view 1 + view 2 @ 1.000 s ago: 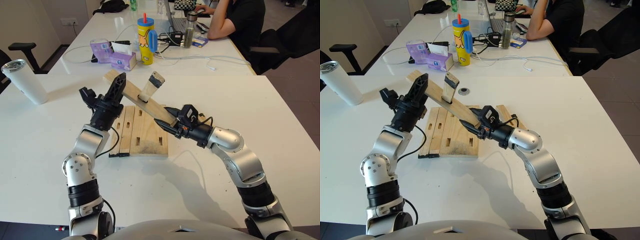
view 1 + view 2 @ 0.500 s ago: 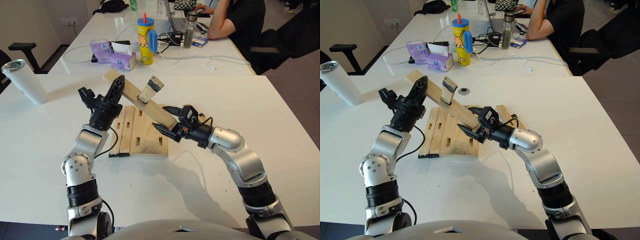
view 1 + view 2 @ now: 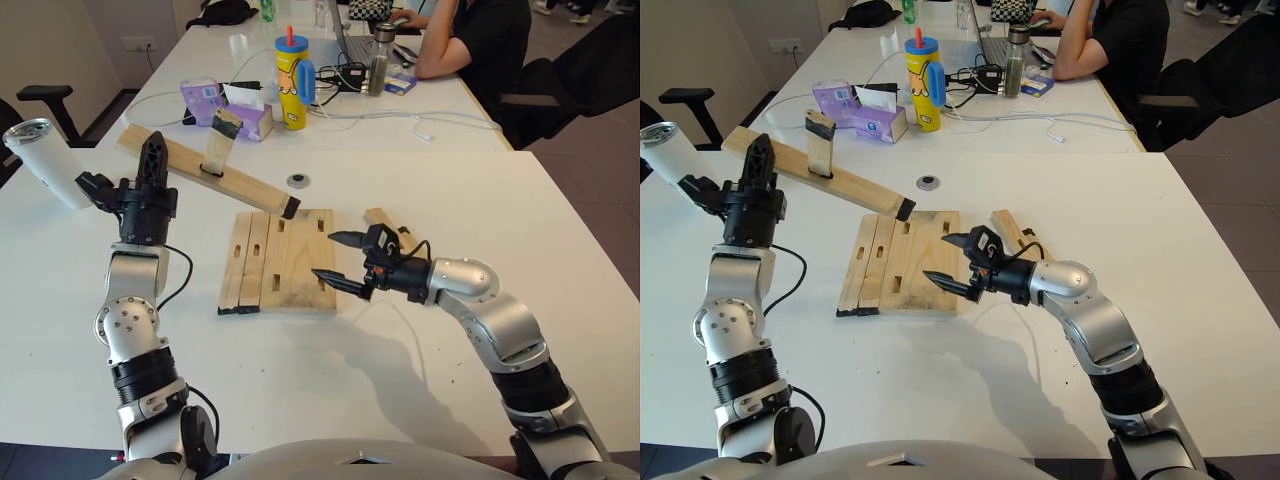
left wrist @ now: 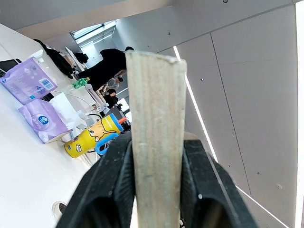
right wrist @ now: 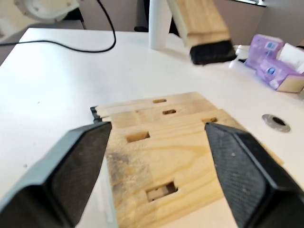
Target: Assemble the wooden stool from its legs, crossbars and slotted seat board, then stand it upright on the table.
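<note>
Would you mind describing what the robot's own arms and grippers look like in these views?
Both arms, the left arm and right arm, have rounded silver-grey shells with black bands at the joints. The left gripper and right gripper are black, each with two tapering fingers whose inner faces look finely textured. A thin black cable loops beside the left forearm.

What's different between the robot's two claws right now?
The left gripper is shut on a long wooden plank, while the right gripper is open and holds nothing. The left gripper points upward over the table's left side; the right gripper points sideways, low over the seat board's right edge. Both are black, with two fingers.
</note>
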Available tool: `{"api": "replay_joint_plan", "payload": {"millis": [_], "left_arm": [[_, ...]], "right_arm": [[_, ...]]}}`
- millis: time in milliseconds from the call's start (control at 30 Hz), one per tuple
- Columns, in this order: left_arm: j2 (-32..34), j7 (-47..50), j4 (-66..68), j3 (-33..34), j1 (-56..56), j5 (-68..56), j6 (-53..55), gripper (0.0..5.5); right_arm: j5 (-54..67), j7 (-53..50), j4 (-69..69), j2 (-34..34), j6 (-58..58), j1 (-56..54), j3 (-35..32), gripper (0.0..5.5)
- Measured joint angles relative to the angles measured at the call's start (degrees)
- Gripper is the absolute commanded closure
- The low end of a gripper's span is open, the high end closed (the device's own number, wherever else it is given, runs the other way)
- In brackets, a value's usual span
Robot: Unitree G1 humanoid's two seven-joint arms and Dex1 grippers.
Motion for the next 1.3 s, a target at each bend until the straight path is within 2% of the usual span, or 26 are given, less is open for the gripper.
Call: {"api": "replay_joint_plan", "payload": {"millis": [100, 233, 333, 467, 633, 767, 1133, 1300], "left_arm": [[0.2, -0.4, 0.1, -0.1, 0.0, 0.4, 0.0, 4.45], [0.1, -0.9, 0.3, -0.7, 0.0, 1.0, 0.0, 4.45], [0.1, -1.2, 0.4, -1.2, 0.0, 1.1, 0.2, 4.45], [0.0, -1.3, 0.4, -1.4, 0.3, 1.9, 0.1, 4.45], [-0.4, -2.8, 0.5, -2.8, 1.4, 4.9, -0.2, 4.45], [-0.3, -5.8, 4.8, -4.6, 2.0, 10.6, -1.7, 4.45], [1.4, -10.8, 11.7, -5.5, 2.5, 22.5, -7.1, 4.45], [1.6, -15.1, 18.5, -5.7, -1.3, 25.7, -11.3, 4.45]], "right_arm": [[-4.9, 4.0, 4.5, -2.6, -2.5, 0.2, 5.9, 1.85], [-8.2, 8.1, 12.6, -1.8, -4.9, -3.1, 11.1, 1.85], [-14.4, 6.1, 20.3, 1.4, -9.7, -8.6, 13.5, 1.85], [-19.0, 1.6, 25.6, 4.5, -13.2, -10.4, 14.9, 1.85], [-20.4, -6.2, 31.7, 10.7, -10.9, -12.0, 12.2, 1.85], [-20.3, -7.6, 33.4, 12.8, -11.0, -11.9, 10.8, 1.85], [-20.9, -8.1, 34.4, 13.9, -11.6, -11.8, 10.1, 1.85], [-21.0, -8.1, 33.9, 13.8, -11.6, -11.1, 9.7, 1.85]]}}
